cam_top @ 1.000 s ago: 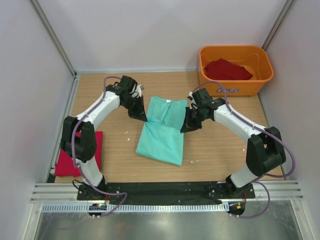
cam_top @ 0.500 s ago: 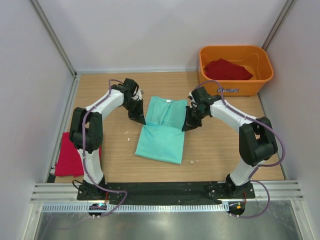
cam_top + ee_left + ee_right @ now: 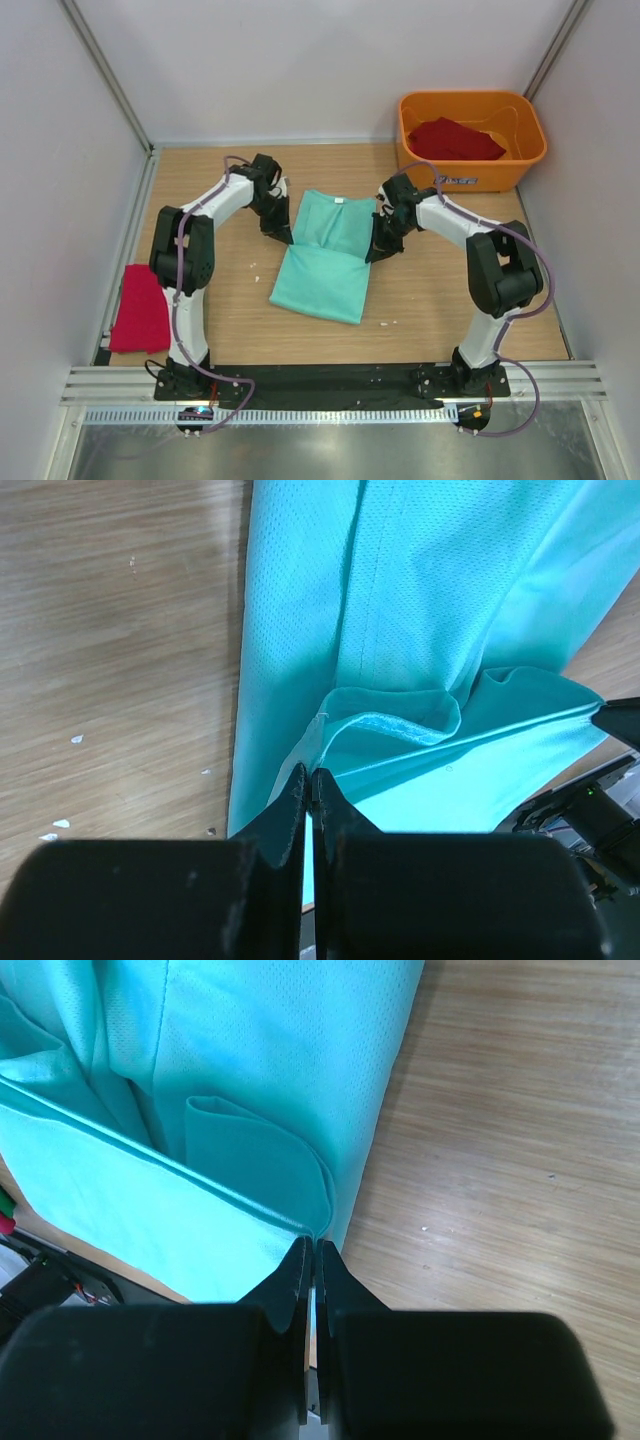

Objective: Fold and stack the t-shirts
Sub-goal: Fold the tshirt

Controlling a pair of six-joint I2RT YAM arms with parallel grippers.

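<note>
A mint-green t-shirt (image 3: 325,255) lies in the middle of a wooden table (image 3: 440,290), seen from above. It is folded into a long, narrow panel. Its long axis runs from the far side of the table towards the arms' bases, with the near end angled slightly to the left. The collar end, marked by a small white neck label (image 3: 340,201), points away from the robot. The cloth is a plain, fine mesh, and a crease crosses it about halfway along; the near half looks a shade lighter. Two arms reach in from either side. The left gripper (image 3: 284,238) has its fingers pressed together on the shirt's left edge, and the right gripper (image 3: 374,256) pinches the right edge the same way, both near the crease. The wrist cameras show a folded-in flap of cloth just ahead of each pair of fingertips. A deep red t-shirt (image 3: 140,310) lies at the table's left edge, well apart, and another red shirt (image 3: 455,140) sits inside an orange tub (image 3: 510,170) at the far right corner.
</note>
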